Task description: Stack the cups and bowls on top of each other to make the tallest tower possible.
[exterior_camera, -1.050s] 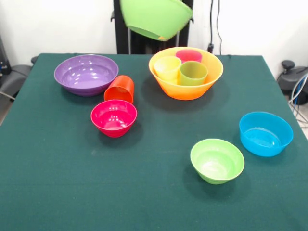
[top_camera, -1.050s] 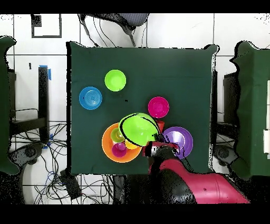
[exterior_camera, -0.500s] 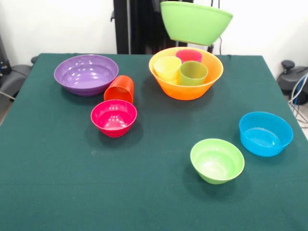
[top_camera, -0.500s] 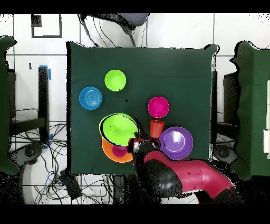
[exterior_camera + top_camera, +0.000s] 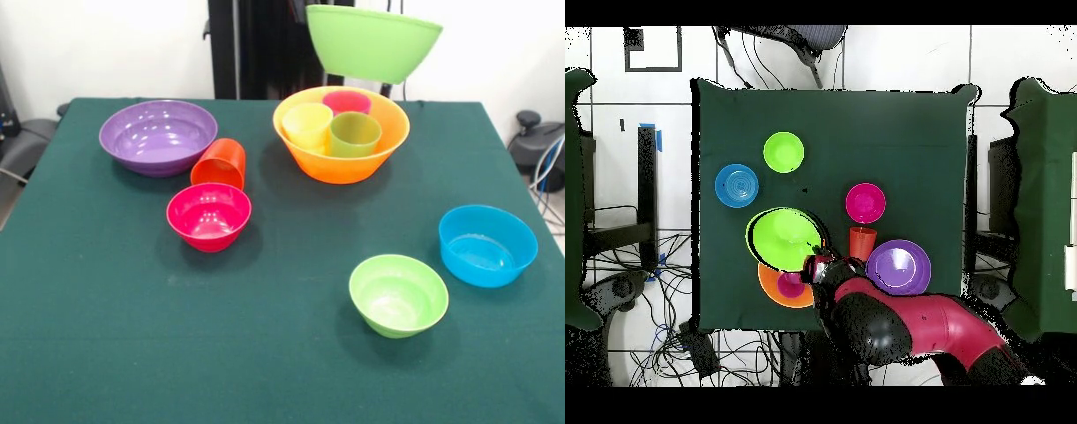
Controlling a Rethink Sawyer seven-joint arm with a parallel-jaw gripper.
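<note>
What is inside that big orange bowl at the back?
The large orange bowl holds three upright cups: yellow, light green and magenta. Their lower parts are hidden by the bowl's wall. From overhead, the raised large green bowl covers most of it.

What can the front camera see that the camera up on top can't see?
Only the front view shows the yellow cup and the light green cup standing in the large orange bowl, and that the large green bowl hangs in the air above them.

Only the overhead view shows the red and black arm reaching to that bowl's rim, plus cables on the floor.

Both show the purple bowl, pink-red bowl, blue bowl, small green bowl and orange-red cup on its side.
</note>
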